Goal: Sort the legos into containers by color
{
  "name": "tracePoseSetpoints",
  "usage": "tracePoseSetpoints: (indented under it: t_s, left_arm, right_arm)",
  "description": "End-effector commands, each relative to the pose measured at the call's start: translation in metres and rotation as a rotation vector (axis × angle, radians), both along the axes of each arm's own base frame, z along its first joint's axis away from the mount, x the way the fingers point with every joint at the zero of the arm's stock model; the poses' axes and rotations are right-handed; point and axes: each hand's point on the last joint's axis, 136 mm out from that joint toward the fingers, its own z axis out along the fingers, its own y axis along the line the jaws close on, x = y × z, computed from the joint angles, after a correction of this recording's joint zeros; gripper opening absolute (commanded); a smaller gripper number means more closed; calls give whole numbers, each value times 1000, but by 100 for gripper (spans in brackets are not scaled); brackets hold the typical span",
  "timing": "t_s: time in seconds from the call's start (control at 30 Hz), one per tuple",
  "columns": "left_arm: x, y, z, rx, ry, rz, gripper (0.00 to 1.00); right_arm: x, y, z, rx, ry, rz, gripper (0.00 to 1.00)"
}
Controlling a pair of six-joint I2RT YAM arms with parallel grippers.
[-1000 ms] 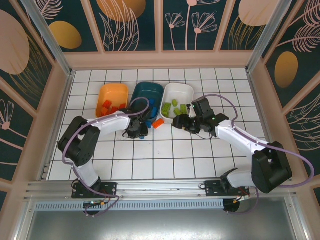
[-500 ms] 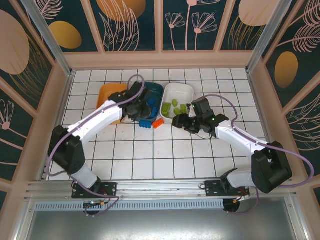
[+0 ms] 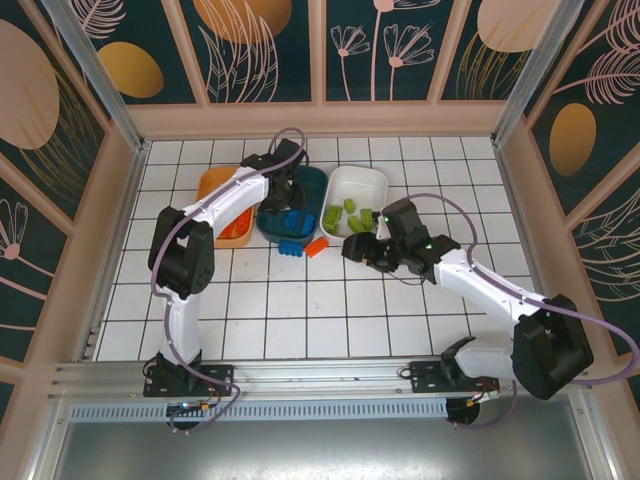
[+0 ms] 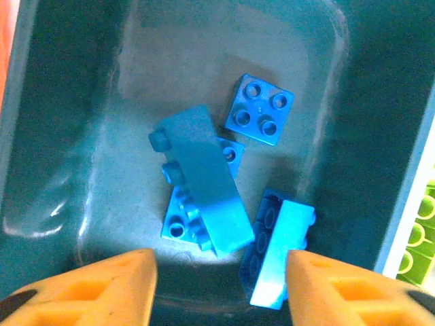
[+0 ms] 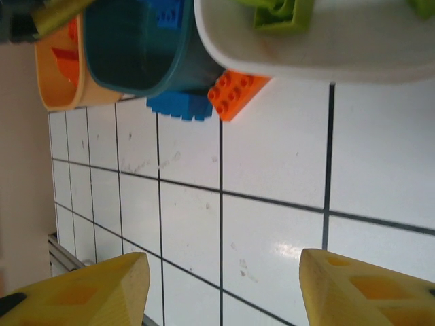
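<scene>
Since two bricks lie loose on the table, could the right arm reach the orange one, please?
Probably yes: the right gripper stands open, facing the orange brick across bare tiles; only the white tray and a blue brick beside it crowd the grasp.

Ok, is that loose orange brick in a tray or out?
Out: the orange brick lies on the tiled table outside the white tray and teal tray, beside a blue brick.

White tiled bench (image 3: 330,310), dark grid lines, teal wall panels (image 3: 265,50) with orange discs and pale flowers, metal rail (image 3: 330,372) in front
</scene>
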Motion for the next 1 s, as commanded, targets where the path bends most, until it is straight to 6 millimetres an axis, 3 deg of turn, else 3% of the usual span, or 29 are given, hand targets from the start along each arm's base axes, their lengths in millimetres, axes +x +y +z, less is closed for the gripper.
tracePoseSetpoints:
  t_s: [0.0,0.17,0.3,0.53,0.63,0.73,0.97]
  left_arm:
    - [-10,6,36,-20,-51,4,58]
    - [-36,20,59,-56,-73,34,59]
    - [-62,34,79,-76,-92,45,60]
    - [-105,50,82,-115,-84,29,61]
    - [-119,54,79,-123,-75,7,60]
    - [-130,57,75,-127,-67,-19,60]
    - [-151,66,73,-117,-73,-84,60]
  right_arm:
    - [-8,12,-14,2,55,5,60]
    - [-6,38,-22,62,100,-23,55]
    - [4,48,-36,88,177,-145,50]
    - [35,54,-50,122,209,-374,50]
    - [49,62,-42,196,163,-423,37]
    - [56,69,-50,182,166,-448,14]
    - [65,88,-71,155,166,-472,0]
